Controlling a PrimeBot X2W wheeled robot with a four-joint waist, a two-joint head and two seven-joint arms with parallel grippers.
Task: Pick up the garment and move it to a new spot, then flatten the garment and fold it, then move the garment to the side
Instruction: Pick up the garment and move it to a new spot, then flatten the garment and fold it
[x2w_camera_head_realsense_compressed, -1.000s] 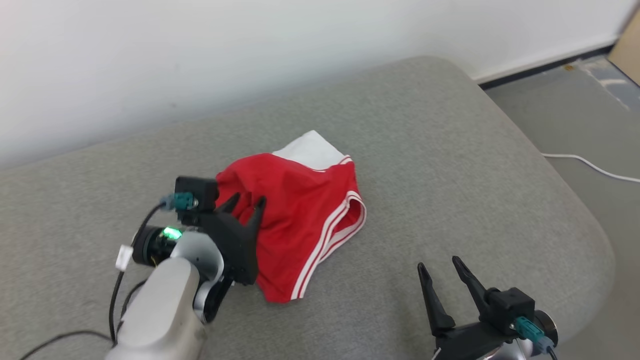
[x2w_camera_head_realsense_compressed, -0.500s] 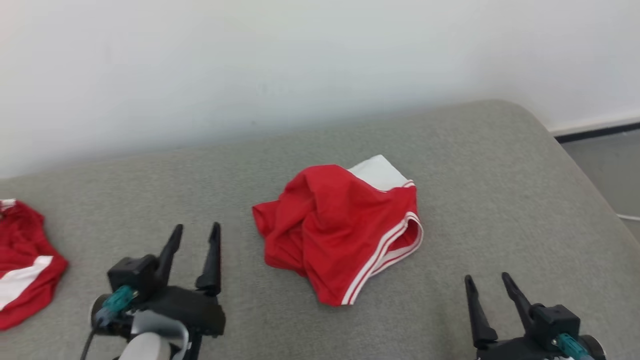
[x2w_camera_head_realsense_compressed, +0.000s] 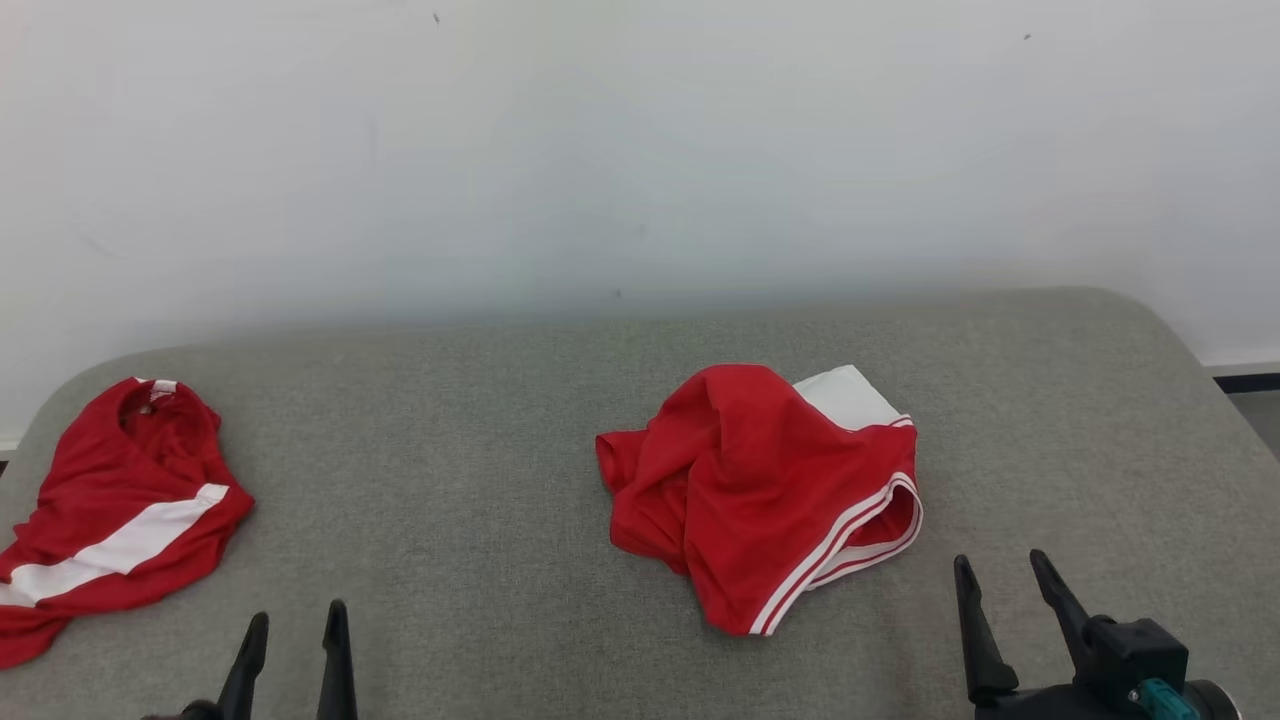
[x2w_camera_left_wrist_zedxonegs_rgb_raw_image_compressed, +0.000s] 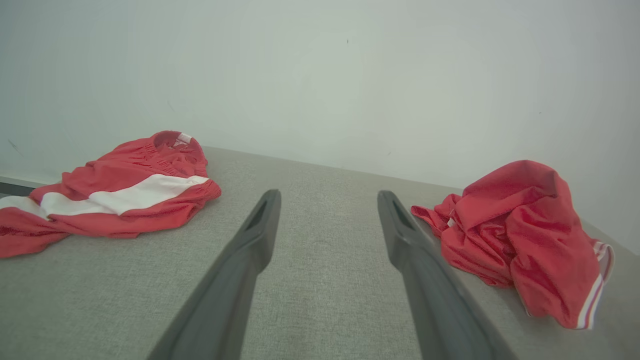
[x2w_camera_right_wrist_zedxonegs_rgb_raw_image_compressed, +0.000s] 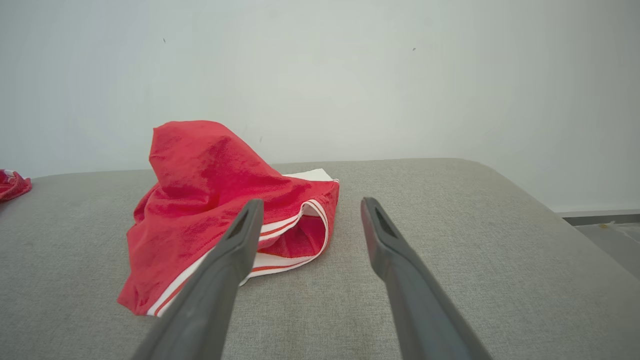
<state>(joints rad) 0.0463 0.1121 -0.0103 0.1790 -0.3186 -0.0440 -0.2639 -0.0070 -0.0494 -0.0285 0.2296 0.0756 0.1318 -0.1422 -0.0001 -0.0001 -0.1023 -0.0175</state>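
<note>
The garment (x2w_camera_head_realsense_compressed: 750, 490) is a pair of red shorts with white stripes, lying crumpled right of centre on the grey cushion (x2w_camera_head_realsense_compressed: 450, 500). Nothing holds it. My left gripper (x2w_camera_head_realsense_compressed: 295, 615) stands open at the lower left, well away from it, with nothing between its fingers. The left wrist view has the left gripper (x2w_camera_left_wrist_zedxonegs_rgb_raw_image_compressed: 328, 195) aimed at bare cushion, the garment (x2w_camera_left_wrist_zedxonegs_rgb_raw_image_compressed: 520, 225) off to its right. At the lower right my right gripper (x2w_camera_head_realsense_compressed: 1000, 560) is open, just short of the shorts' striped hem. In the right wrist view the right gripper (x2w_camera_right_wrist_zedxonegs_rgb_raw_image_compressed: 311, 202) points at the garment's right end.
A second red garment with a white band (x2w_camera_head_realsense_compressed: 110, 510) lies at the cushion's far left edge, also seen as a red garment (x2w_camera_left_wrist_zedxonegs_rgb_raw_image_compressed: 125, 195) in the left wrist view. A white wall runs behind the cushion. Floor (x2w_camera_right_wrist_zedxonegs_rgb_raw_image_compressed: 605, 235) drops off beyond the rounded right end.
My left gripper has let go of the shorts, opened, and drawn back to the lower left. The head camera has swung left, bringing the second garment into view. The right gripper stays open.
</note>
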